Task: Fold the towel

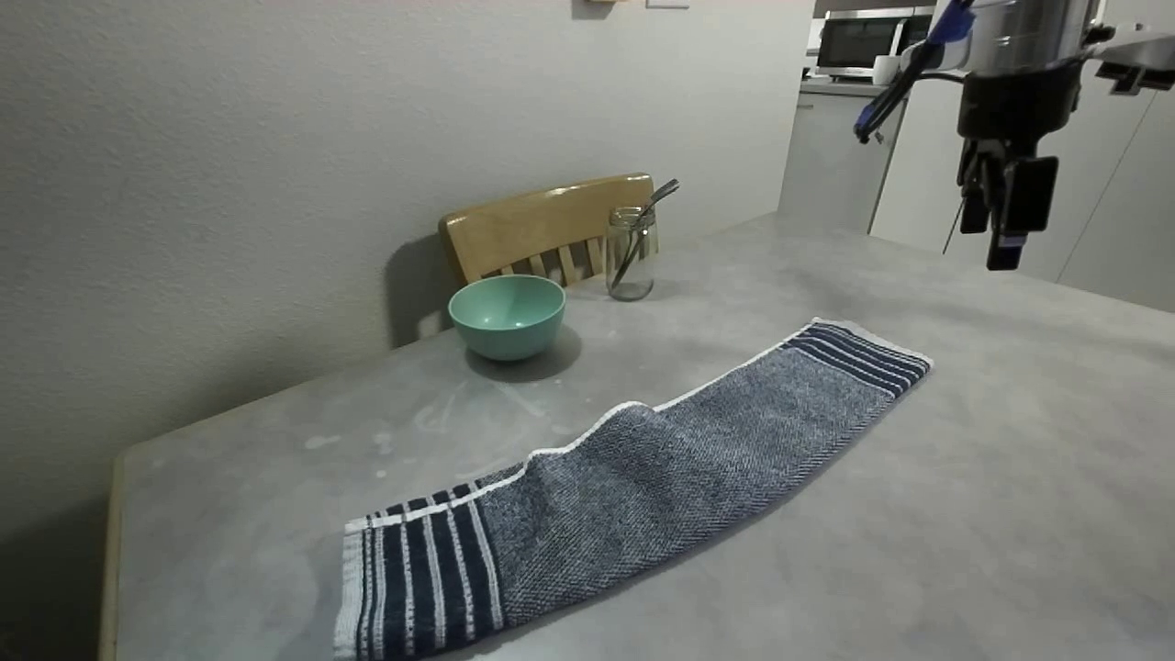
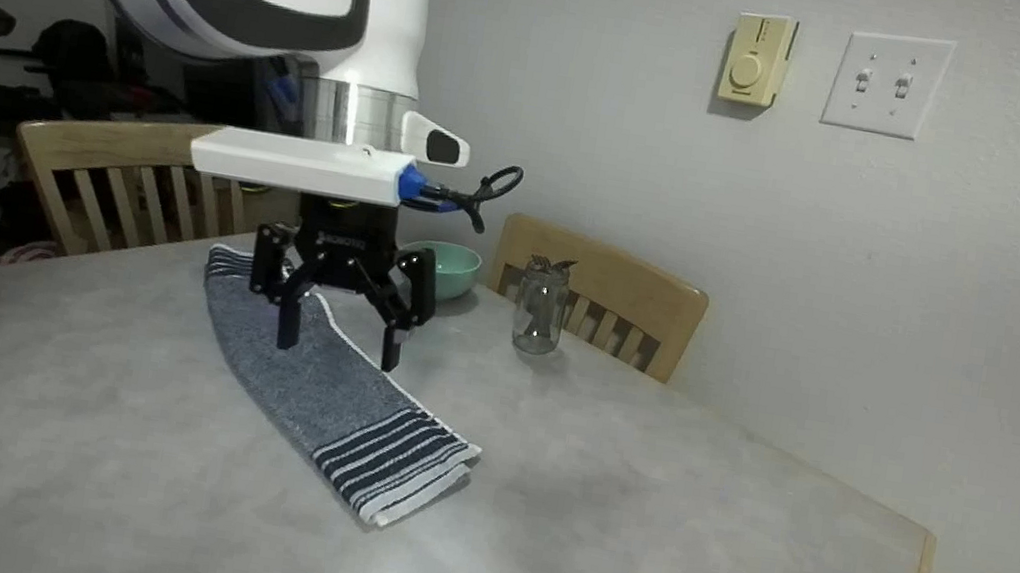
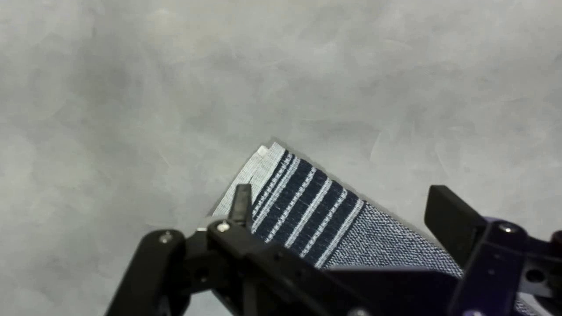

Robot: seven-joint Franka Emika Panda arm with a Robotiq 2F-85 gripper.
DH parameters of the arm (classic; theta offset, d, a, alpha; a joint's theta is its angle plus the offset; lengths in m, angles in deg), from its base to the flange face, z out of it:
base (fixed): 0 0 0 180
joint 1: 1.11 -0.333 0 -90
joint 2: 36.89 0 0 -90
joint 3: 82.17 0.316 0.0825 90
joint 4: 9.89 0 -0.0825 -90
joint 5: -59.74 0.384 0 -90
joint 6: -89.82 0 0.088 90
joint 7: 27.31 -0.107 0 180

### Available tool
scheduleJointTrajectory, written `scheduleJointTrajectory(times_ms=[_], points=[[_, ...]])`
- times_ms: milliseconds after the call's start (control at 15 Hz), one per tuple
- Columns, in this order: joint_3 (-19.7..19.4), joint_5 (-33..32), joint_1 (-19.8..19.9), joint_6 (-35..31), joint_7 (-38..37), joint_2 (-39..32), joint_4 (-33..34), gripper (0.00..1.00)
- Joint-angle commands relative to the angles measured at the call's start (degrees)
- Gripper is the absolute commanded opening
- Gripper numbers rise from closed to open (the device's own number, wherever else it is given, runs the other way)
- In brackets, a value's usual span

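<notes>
The blue-grey towel (image 1: 734, 450) lies across the table as a long narrow strip, with navy and white striped bands at both short ends. It shows in an exterior view (image 2: 283, 384) and partly in the wrist view (image 3: 307, 202). Two layers show at its ends, so it looks doubled lengthwise. Its long edge has a raised bump near the middle. My gripper (image 2: 339, 347) is open and empty, held above the table. It also shows in an exterior view (image 1: 991, 239). In the wrist view the open fingers (image 3: 340, 197) frame one striped end below, apart from it.
A teal bowl (image 1: 508, 317) and a glass jar (image 1: 630, 266) with forks in it stand near the wall side of the table (image 2: 636, 528). Wooden chairs (image 2: 606, 286) stand at the table's edges. A wall runs along one side.
</notes>
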Motion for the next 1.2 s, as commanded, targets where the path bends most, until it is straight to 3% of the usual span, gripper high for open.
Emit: scheduleJointTrajectory(times_ms=[0,400,467,800,1133], points=[[1.12,-0.13,2.41,-1.69,1.25,-7.73,5.33,1.00],[6.29,11.02,9.10,-6.72,16.94,-19.80,13.45,1.00],[4.91,7.75,7.00,-5.50,11.85,-16.67,10.40,1.00],[6.19,9.41,8.79,-6.11,14.81,-19.96,13.44,1.00],[5.77,10.37,8.95,-5.56,8.91,-22.92,14.25,1.00]])
